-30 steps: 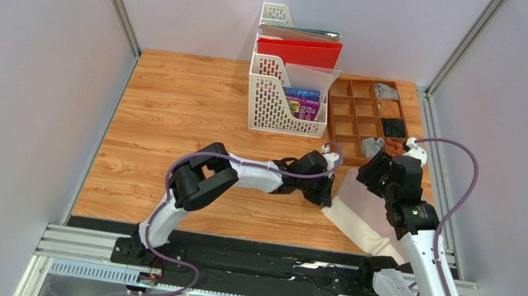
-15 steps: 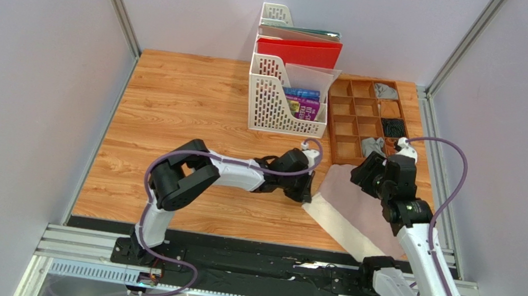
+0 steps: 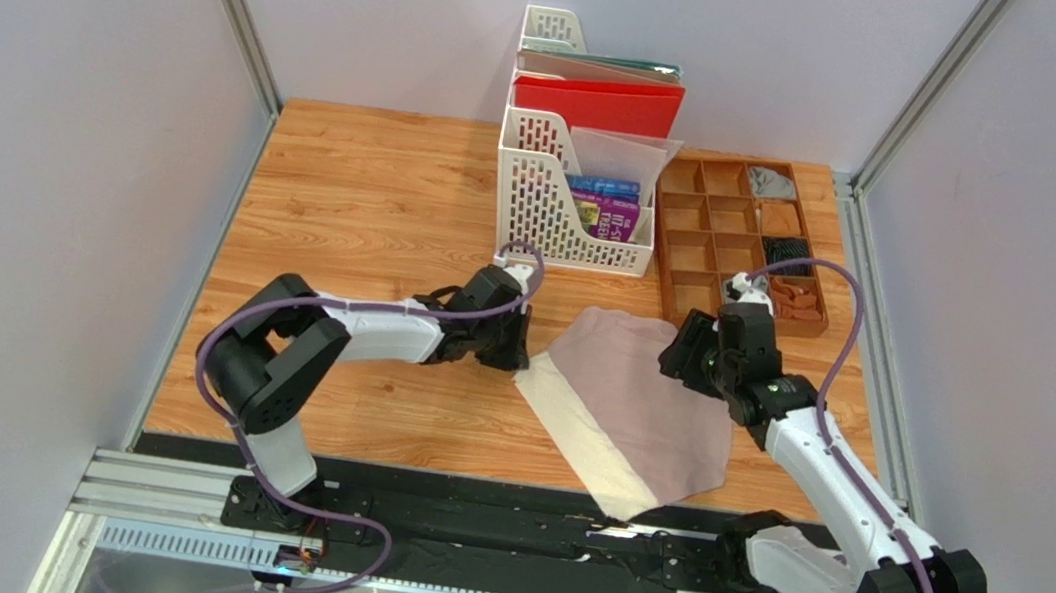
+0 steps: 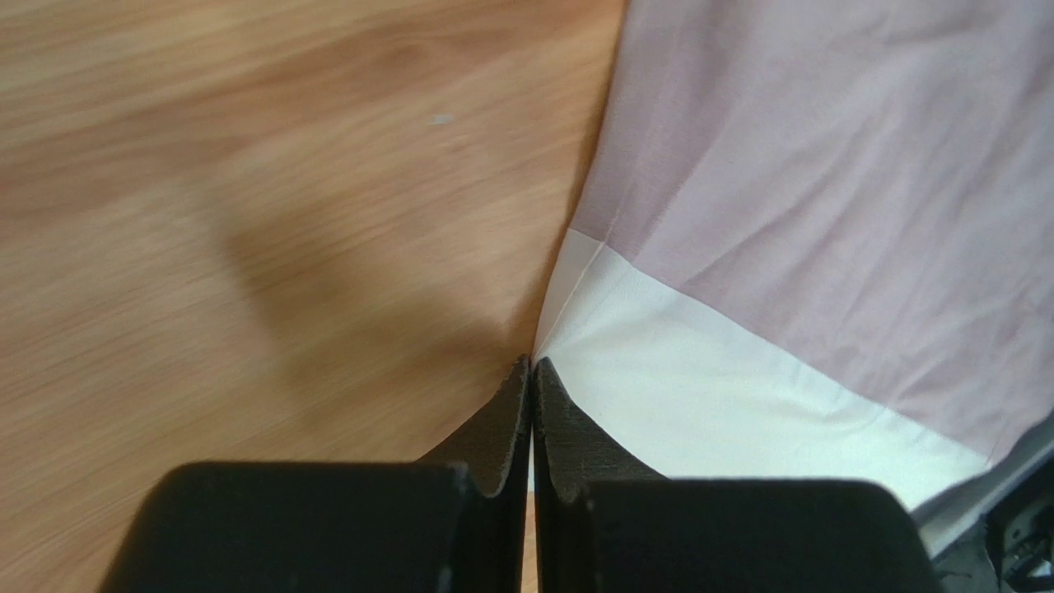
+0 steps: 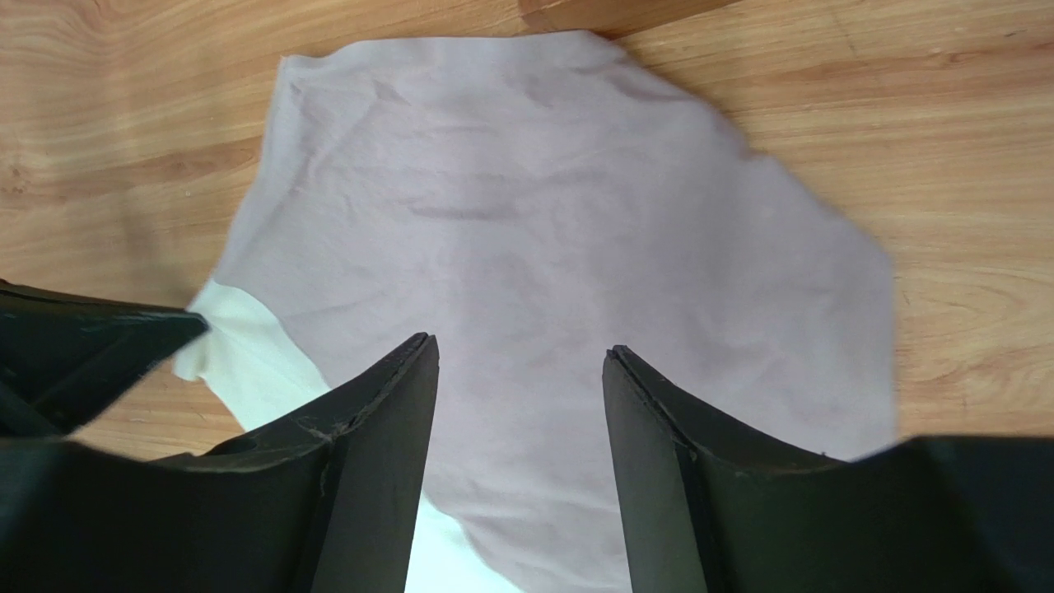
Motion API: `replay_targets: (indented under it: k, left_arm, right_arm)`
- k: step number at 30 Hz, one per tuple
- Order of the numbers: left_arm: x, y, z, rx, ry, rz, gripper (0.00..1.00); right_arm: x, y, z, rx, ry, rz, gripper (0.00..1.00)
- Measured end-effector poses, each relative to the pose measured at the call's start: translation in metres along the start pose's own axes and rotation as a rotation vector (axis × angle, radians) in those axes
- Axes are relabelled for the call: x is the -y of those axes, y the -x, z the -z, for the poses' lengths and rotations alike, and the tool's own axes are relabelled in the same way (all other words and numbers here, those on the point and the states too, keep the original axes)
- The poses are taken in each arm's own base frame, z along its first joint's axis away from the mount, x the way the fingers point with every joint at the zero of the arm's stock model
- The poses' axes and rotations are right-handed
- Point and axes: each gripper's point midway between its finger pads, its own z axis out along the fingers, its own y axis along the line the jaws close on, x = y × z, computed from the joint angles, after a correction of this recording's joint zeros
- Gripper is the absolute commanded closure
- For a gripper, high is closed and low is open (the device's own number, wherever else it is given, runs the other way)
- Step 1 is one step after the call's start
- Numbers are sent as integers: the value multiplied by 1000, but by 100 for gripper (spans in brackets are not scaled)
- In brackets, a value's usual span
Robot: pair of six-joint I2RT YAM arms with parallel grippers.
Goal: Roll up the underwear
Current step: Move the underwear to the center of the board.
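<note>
The pale pinkish-beige underwear [image 3: 635, 401] with a cream edge band lies spread flat on the wooden table, right of centre. My left gripper [image 3: 515, 356] is shut on the left corner of the cream band; in the left wrist view its tips [image 4: 532, 365] meet right at that corner of the underwear [image 4: 804, 185]. My right gripper [image 3: 678, 358] hovers open over the cloth's far right edge. In the right wrist view its jaws [image 5: 520, 346] stand wide apart, with the underwear [image 5: 557, 222] below and nothing held.
A wooden divided tray [image 3: 716, 237] at the back right holds small grey, dark and reddish cloth pieces. A white file rack [image 3: 537, 215] with folders and books stands behind the cloth. Grey walls close both sides; a metal rail [image 3: 162, 494] runs along the near edge.
My left gripper closed on the band's corner and dragged the underwear left, spreading it out. The right gripper followed leftward and stayed open.
</note>
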Motion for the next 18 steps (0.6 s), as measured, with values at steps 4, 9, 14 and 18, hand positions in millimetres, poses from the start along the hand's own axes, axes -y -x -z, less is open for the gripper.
replay_targets:
  k: [4,9,14,18]
  left_arm:
    - [-39,12,14,22,91,58,100]
    - [-80,25,28,44,173,122,100]
    - [-107,36,36,47,224,154,100]
    - [-120,52,33,28,255,145,100]
  right_arm:
    - [-9,-9,-7,-22,9,30,44]
    - [-20,-18,-15,-45,25,54,44]
    - [-29,-29,-23,-70,34,82,44]
    - [-40,-44,-25,-104,54,121,45]
